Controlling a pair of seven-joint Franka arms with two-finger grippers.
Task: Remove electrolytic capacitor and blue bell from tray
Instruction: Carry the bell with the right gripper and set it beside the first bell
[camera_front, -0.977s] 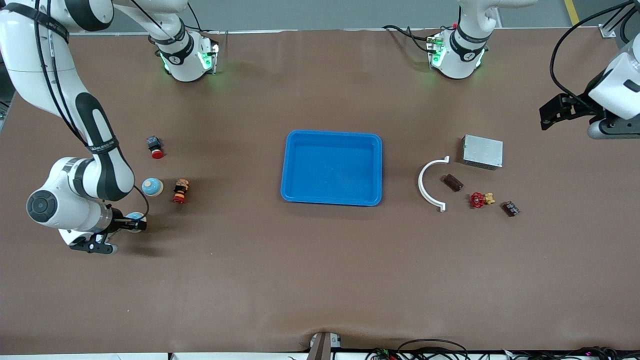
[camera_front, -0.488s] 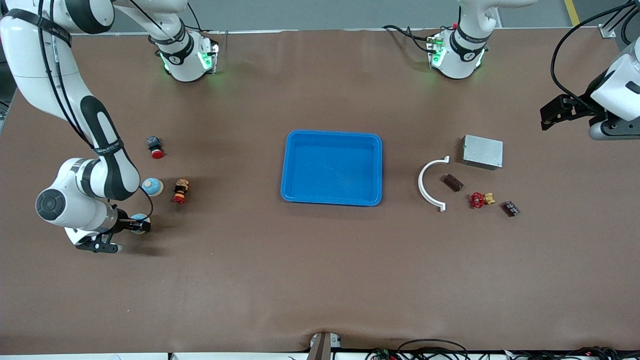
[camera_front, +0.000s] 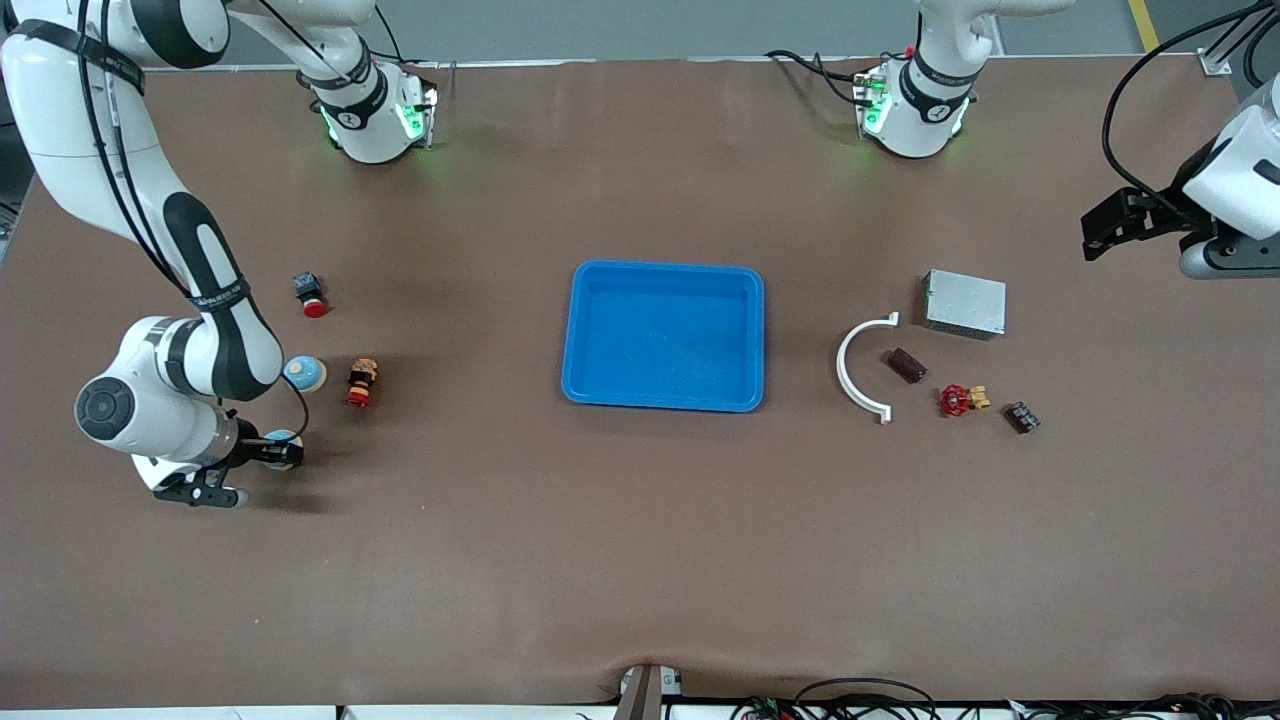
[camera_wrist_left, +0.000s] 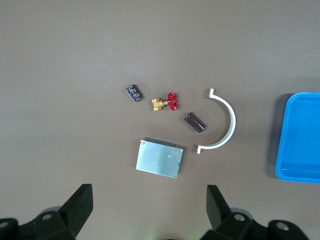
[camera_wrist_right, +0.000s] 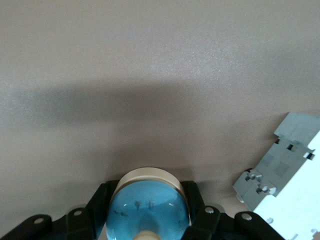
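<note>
Since a second ago the right gripper (camera_front: 283, 452) has carried its blue bell (camera_front: 277, 438) a little toward the tray, and the left arm has barely stirred. In the right wrist view the bell (camera_wrist_right: 148, 205), a blue dome on a cream base, sits clamped between the two black fingers (camera_wrist_right: 194, 200), which press on its sides with only the dome's width between them, above bare table (camera_front: 560, 560). At about 12 o'clock from the held bell, resting on the table, is a second blue bell (camera_front: 304, 373), and just beside that, toward the tray, lies a small red and black part (camera_front: 361, 382). Further up at 12 o'clock sits a red push button (camera_front: 310, 294). The blue tray (camera_front: 586, 330) lies in the middle of the table at roughly 2 o'clock from the right gripper, with nothing in it. Toward the left arm's end are a white curved strip (camera_front: 850, 375), a small dark brown block (camera_front: 905, 365) inside its curve, a red-handled brass valve (camera_front: 961, 399), a small dark component (camera_front: 1021, 416) and a grey metal box (camera_front: 965, 303). The left gripper (camera_front: 1105, 224) waits above the table at 2 o'clock from the grey metal box, its fingers (camera_wrist_left: 80, 205) spread wide and holding nothing.
</note>
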